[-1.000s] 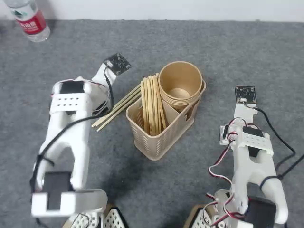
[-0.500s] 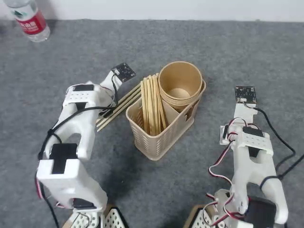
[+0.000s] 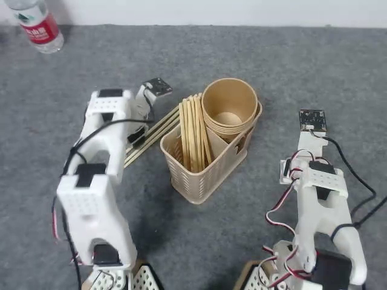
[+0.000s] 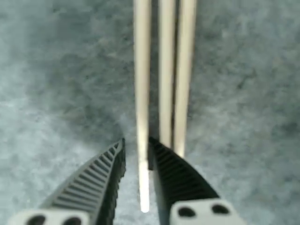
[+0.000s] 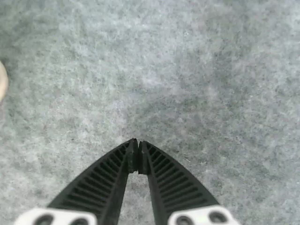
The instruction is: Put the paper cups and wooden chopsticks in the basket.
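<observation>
Count from the high view:
- basket [image 3: 199, 175]: 1, at centre frame.
- paper cups [image 3: 230, 109]: 1 nested stack; at least three rims showed, and the exact number was not resolved.
- stowed chopsticks [image 3: 193, 133]: about six, packed too close for a firm count.
- loose chopsticks [image 4: 161, 70]: 3.
- bottle [image 3: 39, 24]: 1, at upper left.
- Arms: 2, left arm [image 3: 100, 151] and right arm [image 3: 320, 193].

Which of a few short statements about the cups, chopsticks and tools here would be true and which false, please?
1. The cups sit stacked in the basket. True.
2. Every chopstick is in the basket. False: three chopsticks lie on the carpet beside it.
3. The right tool is shut over bare carpet. True.
4. The left tool holds a cup. False: it straddles one chopstick lying on the carpet.
</observation>
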Motion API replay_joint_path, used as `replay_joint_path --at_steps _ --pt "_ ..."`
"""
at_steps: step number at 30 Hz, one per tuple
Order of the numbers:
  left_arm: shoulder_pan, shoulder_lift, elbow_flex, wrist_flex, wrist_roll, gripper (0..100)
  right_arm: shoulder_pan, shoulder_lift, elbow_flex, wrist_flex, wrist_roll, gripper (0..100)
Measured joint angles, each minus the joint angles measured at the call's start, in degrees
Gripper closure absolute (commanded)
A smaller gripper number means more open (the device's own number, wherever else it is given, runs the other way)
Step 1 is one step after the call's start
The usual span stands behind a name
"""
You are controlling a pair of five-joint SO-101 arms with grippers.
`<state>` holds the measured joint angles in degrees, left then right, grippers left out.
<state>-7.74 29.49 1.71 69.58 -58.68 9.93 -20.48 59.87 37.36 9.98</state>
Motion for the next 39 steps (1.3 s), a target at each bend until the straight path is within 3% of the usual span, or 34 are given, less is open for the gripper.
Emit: replay_joint_path --at_steps 6,14,29,34,39 --pt "0.26 10.29 -16.35 13.54 -0.62 99 0.00 0.00 0.00 0.00 0.00 99.1" --pt "0.18 8.70 -17.93 15.21 0.97 99 0.00 0.00 0.00 0.00 0.00 99.1" --pt "0.35 -29.10 -12.75 15.38 18.02 99 0.00 0.00 0.00 0.00 0.00 99.1" --pt "1.41 -42.02 -3.60 7.74 30.51 99 0.00 0.00 0.00 0.00 0.00 99.1" --pt "7.65 -59.69 12.31 -0.44 38.51 99 0.00 0.00 0.00 0.00 0.00 99.1"
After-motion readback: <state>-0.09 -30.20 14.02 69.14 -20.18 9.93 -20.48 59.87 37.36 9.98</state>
